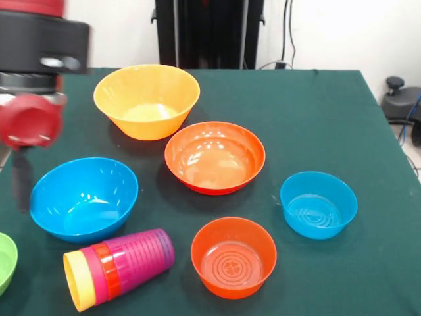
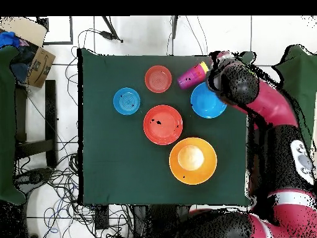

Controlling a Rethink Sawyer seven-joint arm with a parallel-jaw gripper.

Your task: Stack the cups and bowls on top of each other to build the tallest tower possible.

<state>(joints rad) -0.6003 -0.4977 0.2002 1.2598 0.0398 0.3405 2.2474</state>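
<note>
The tower (image 1: 118,266) lies toppled on its side at the tabletop's (image 1: 368,270) near edge, four cups nested (so nothing stands yet). Every bowl, from the small orange bowl (image 1: 233,257) to the far yellow bowl (image 1: 146,100), sits unstacked on green cloth. The hand is empty; whether open or closed I cannot tell. White wall behind.

The green bench (image 1: 316,112) holds a yellow bowl (image 1: 146,101), two orange bowls (image 1: 214,157), two blue bowls (image 1: 83,198), a green bowl (image 1: 5,261), and nested cups (image 1: 118,267) lying sideways near the front.
</note>
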